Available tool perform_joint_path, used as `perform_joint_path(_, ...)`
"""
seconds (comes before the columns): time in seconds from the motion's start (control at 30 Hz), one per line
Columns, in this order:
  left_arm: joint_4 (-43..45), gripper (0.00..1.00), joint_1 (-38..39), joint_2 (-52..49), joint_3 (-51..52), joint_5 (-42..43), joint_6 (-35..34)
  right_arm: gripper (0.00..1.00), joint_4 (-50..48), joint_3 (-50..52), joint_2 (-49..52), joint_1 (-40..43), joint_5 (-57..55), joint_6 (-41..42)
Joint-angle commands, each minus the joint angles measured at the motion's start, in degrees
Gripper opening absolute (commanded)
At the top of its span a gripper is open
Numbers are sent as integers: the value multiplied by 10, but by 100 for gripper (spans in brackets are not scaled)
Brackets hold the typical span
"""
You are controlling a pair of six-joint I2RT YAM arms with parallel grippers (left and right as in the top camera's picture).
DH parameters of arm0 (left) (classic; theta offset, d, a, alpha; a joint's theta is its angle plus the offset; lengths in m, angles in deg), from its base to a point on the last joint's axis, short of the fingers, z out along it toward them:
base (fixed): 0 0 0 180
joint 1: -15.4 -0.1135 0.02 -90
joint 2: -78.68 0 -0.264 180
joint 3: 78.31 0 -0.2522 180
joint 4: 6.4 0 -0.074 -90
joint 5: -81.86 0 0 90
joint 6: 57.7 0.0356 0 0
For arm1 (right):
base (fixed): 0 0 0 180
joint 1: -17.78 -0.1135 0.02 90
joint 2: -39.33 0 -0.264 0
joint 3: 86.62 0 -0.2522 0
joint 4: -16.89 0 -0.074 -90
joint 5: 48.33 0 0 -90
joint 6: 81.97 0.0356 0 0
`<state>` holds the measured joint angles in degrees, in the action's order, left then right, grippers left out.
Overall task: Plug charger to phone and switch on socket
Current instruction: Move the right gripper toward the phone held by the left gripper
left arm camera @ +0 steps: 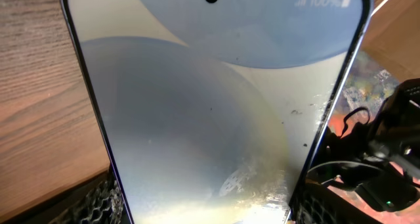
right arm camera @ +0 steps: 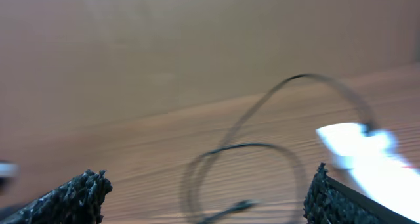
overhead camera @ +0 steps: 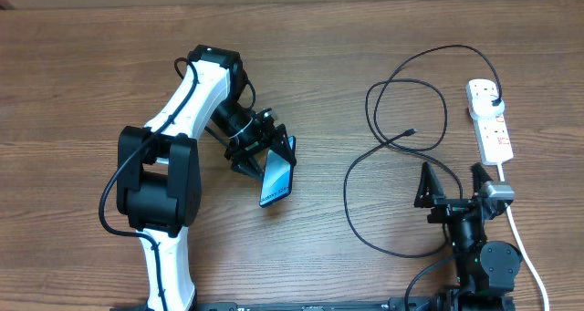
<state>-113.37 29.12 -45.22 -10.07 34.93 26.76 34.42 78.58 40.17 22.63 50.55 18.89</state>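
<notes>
The phone (overhead camera: 276, 179), its light-blue screen lit, is tilted up off the table with my left gripper (overhead camera: 263, 154) shut on its edges. In the left wrist view the phone (left arm camera: 210, 106) fills the frame between the fingers (left arm camera: 98, 201). The charger (overhead camera: 369, 106) lies in loose black loops to the right, its connector tip (overhead camera: 411, 131) free on the wood and its plug (overhead camera: 494, 99) in the socket (overhead camera: 491, 129). My right gripper (overhead camera: 452, 185) stands open and empty just in front of the loops. The blurred right wrist view shows charger (right arm camera: 246, 148), tip (right arm camera: 239, 207) and socket (right arm camera: 361, 145) ahead.
The socket's white cord (overhead camera: 525, 247) runs down the right side past my right arm. The left arm (overhead camera: 173, 138) reaches over the table's left half. A brown wall backs the table in the right wrist view.
</notes>
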Motion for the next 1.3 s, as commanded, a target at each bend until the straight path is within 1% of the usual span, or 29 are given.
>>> perform_joint_path(0.0,3,71,-6,-5,-17,38,13,100,-7,6,-7,-3,129,168)
perform_joint_path(0.07,3,71,-6,-5,-17,38,13,100,-7,6,-7,-3,176,332)
perform_joint_path(0.13,3,71,-6,-5,-17,38,13,100,-7,6,-7,-3,205,452)
perform_joint_path(0.17,3,71,-6,-5,-17,38,13,100,-7,6,-7,-3,213,481)
perform_joint_path(0.2,3,71,-6,-5,-17,39,13,100,-7,6,-7,-3,214,490)
perform_joint_path(0.4,17,71,-6,-5,-17,65,13,100,-13,6,-7,-3,194,488)
perform_joint_path(0.43,21,71,-6,-5,-17,68,12,100,-10,6,-7,-3,189,461)
perform_joint_path(0.5,28,71,-6,-5,-17,79,12,100,-5,6,-6,-3,203,374)
perform_joint_path(0.53,33,71,-6,-5,-17,80,6,99,-5,5,-1,-3,213,345)
perform_joint_path(0.6,41,71,-6,-5,-17,80,-10,100,-4,3,17,-3,216,353)
perform_joint_path(0.73,55,71,-6,-5,-17,92,-13,99,22,-28,73,-3,224,355)
perform_joint_path(0.9,70,71,-6,-5,-17,119,-23,99,90,-117,164,-3,248,331)
perform_joint_path(1.07,89,71,-6,-5,-17,123,-38,99,227,-254,267,-9,258,280)
perform_joint_path(1.17,105,71,-6,-5,-17,143,-43,99,302,-346,334,-38,257,254)
perform_joint_path(1.27,127,70,-6,-5,-17,155,-70,99,318,-396,379,-90,255,246)
